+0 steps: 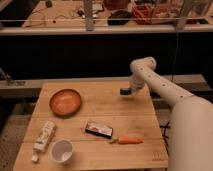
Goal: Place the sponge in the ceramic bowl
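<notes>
The dark sponge (124, 91) hangs just above the wooden table (107, 111) near its far right side, with my gripper (127, 89) shut on it from above. The white arm reaches in from the lower right. The ceramic bowl (65, 102), shallow and orange-brown, sits on the table's left half, well to the left of the gripper, and looks empty.
A dark flat box (98, 129) lies near the table's middle front, with a carrot (129, 140) to its right. A white cup (62, 151) and a white bottle (44, 136) lying on its side occupy the front left corner. A dark counter rises behind the table.
</notes>
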Tool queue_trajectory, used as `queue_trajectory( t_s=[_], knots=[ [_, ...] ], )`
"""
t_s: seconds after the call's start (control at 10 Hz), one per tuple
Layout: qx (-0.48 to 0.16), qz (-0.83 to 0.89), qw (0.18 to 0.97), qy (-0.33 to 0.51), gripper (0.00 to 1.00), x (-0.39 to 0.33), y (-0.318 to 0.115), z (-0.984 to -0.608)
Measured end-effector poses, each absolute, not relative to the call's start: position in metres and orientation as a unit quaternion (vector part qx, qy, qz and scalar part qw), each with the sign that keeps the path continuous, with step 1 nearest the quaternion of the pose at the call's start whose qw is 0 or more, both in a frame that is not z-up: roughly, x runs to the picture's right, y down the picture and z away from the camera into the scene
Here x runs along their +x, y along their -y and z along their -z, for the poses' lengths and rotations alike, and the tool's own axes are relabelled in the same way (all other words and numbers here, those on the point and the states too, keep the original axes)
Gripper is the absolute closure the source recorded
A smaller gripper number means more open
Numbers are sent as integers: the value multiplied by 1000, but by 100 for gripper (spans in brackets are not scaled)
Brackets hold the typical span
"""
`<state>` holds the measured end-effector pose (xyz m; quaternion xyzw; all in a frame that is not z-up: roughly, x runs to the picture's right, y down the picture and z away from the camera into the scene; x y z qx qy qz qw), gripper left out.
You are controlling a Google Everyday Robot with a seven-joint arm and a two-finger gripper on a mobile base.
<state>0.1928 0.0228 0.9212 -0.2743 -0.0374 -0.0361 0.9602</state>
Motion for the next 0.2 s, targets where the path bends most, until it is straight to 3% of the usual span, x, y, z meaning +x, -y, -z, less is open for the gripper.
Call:
queue_trajectory(
  t_s=[0.2],
  knots=[
    [-269,47,961,38,100,180,-18,-916]
  ],
)
